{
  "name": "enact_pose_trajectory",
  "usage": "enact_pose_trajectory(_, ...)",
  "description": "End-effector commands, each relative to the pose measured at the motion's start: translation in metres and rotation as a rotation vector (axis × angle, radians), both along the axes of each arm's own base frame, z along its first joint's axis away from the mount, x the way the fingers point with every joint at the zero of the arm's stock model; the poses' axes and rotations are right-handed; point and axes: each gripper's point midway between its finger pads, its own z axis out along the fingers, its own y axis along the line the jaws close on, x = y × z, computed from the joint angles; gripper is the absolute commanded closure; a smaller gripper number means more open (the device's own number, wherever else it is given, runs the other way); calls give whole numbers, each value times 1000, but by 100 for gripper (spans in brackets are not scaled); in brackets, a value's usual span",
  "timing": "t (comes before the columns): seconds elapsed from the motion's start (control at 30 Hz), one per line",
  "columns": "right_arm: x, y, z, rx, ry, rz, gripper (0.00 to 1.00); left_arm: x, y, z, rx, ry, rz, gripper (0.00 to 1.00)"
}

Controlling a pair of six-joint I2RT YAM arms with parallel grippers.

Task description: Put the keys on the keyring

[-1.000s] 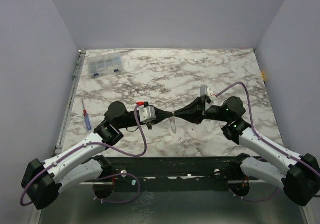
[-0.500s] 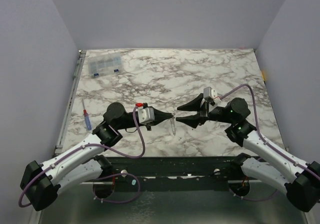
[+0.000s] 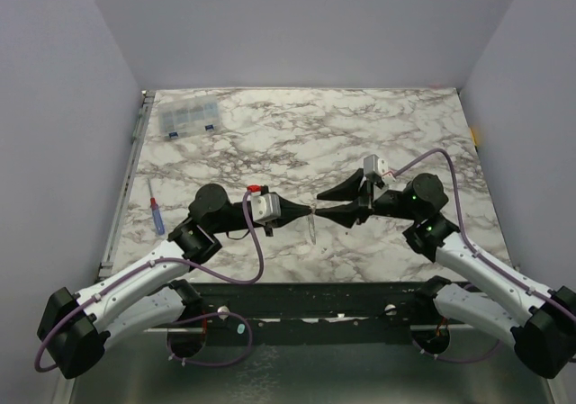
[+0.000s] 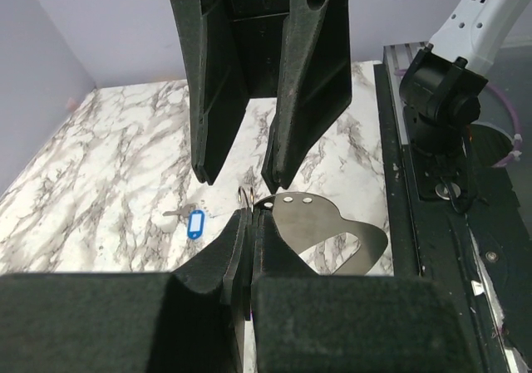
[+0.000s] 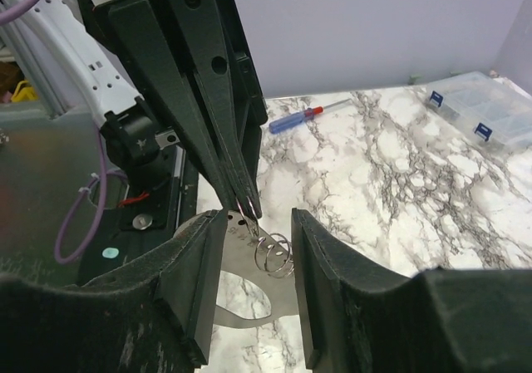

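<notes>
My left gripper (image 3: 309,210) is shut on the keyring (image 5: 274,257), a thin silvery wire coil, and holds it above the table. A flat silvery metal piece (image 5: 283,295) with small holes and a large cutout hangs with the ring. It also shows in the left wrist view (image 4: 324,228). My right gripper (image 3: 319,204) is open, one finger on each side of the left fingertips and the ring. A blue oblong tag (image 4: 196,224) lies on the marble beside a small key (image 4: 172,215), apart from both grippers.
A clear compartment box (image 3: 189,116) stands at the far left of the marble table (image 3: 360,134). A blue-handled, red-tipped screwdriver (image 3: 157,215) lies near the left edge. A dark metal rail (image 3: 315,296) runs along the near edge by the arm bases.
The right gripper, shut at the left gripper's tip a second ago, opened and drew back to the right. It has since moved left, open around the left tip. The left gripper stays shut.
</notes>
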Motion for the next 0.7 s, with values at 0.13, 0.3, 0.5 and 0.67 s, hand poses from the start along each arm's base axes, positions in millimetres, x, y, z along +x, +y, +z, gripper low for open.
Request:
enact_pose_trajectory(0.13,9,1,-1,-4,-39,-38,59,-7,0,6,-25,-2,-36,100)
enact_pose_trajectory(0.3,11,3,-7,-19,-30,-31,65,-8,-1,6,-30,3,-44,100)
enact_pose_trajectory(0.5,10,4,-11,-27,-28,-21,63,-7,-1,8,-38,0,-41,100)
enact_pose_trajectory(0.67,9,7,-16,-36,-17,-1,65,-8,-1,9,-41,3,-44,100)
